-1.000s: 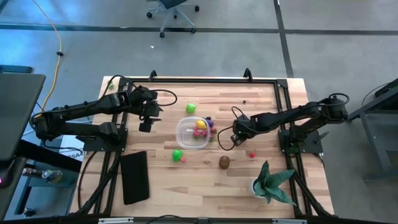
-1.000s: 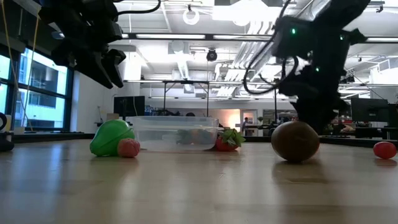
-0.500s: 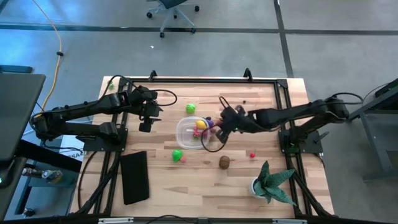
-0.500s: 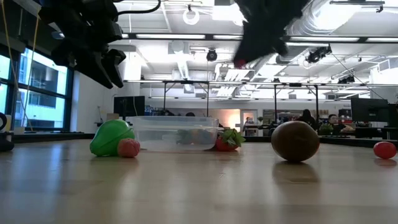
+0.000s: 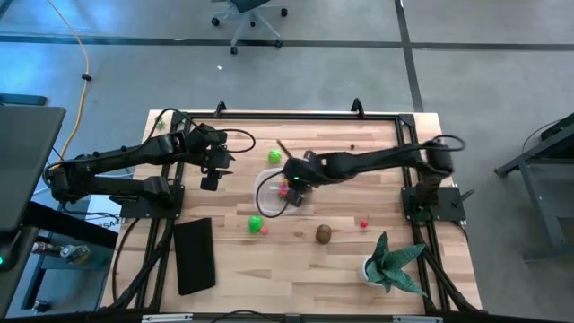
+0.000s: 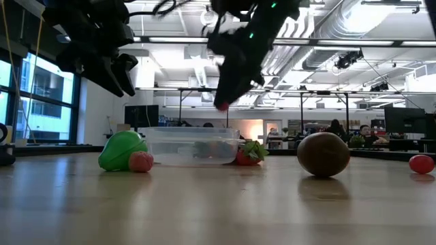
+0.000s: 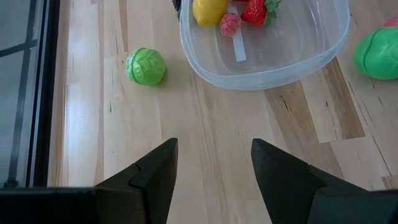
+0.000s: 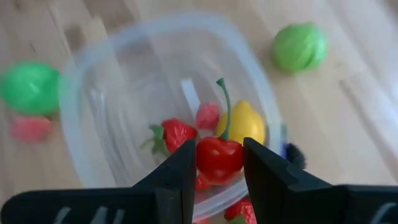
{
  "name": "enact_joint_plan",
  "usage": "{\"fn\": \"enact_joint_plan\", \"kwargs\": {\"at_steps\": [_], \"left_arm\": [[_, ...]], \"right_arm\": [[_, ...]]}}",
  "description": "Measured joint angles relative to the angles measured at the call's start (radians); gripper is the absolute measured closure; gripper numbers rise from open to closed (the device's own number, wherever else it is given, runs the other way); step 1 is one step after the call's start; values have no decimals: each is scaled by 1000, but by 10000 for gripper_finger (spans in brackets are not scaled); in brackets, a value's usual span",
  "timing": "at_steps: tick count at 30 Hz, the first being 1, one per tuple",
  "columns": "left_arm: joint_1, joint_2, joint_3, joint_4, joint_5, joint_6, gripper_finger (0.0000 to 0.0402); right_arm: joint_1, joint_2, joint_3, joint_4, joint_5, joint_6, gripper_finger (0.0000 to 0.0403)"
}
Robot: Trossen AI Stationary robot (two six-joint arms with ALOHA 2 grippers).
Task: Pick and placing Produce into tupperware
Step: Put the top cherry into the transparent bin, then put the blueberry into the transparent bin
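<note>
Two grippers over the wooden table (image 5: 359, 260), one busy, one idle. Nearest the front edge: a flat black slab (image 5: 194, 255) at the left, a spiky potted plant (image 5: 391, 263) at the right. Farther in, a brown fruit (image 5: 323, 234) and a small red piece (image 5: 363, 222), well apart from the tub; left of them a bright green piece (image 5: 256, 223) with a small pink one (image 6: 141, 161) just beside it, near the tub's front wall. At mid-table, the clear tupperware (image 5: 265, 203), already holding a yellow fruit (image 8: 243, 125), a strawberry (image 8: 173, 134) and a small pink piece (image 8: 207, 115). Above its open top, the right gripper (image 8: 217, 163), arm stretched across from the right side, fingers closed on a red cherry (image 8: 219, 156) with its green stem standing up, held clear of the contents below. Just beyond the tub, a round leafy green piece (image 5: 274, 156) on bare wood. Left of the tub, raised off the table, the left gripper (image 7: 213, 163), waiting with fingers parted and nothing between them.
</note>
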Motion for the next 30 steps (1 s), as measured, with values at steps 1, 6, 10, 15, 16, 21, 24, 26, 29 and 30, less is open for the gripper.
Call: {"fn": "enact_joint_plan", "kwargs": {"at_steps": [1,6,10,15,16,21,24,26,29,30], "left_arm": [[0,0,0,0,0,0,208],[0,0,0,0,0,0,208],[0,0,0,0,0,0,208],[0,0,0,0,0,0,208],[0,0,0,0,0,0,208],[0,0,0,0,0,0,208],[0,0,0,0,0,0,208],[0,0,0,0,0,0,208],[0,0,0,0,0,0,208],[0,0,0,0,0,0,208]], "right_arm": [[-3,28,19,-18,-8,-6,308],[-9,127,82,-74,-31,-27,308],[-9,152,82,-60,-32,-45,308],[-9,172,79,-64,-42,-53,301],[-9,173,79,-63,-43,-57,296],[-9,173,79,-58,-42,-64,272],[-12,173,78,-58,-38,-64,260],[-12,173,78,-58,-38,-63,251],[-12,173,78,-58,-36,-64,239],[-12,172,78,-59,-36,-63,236]]}}
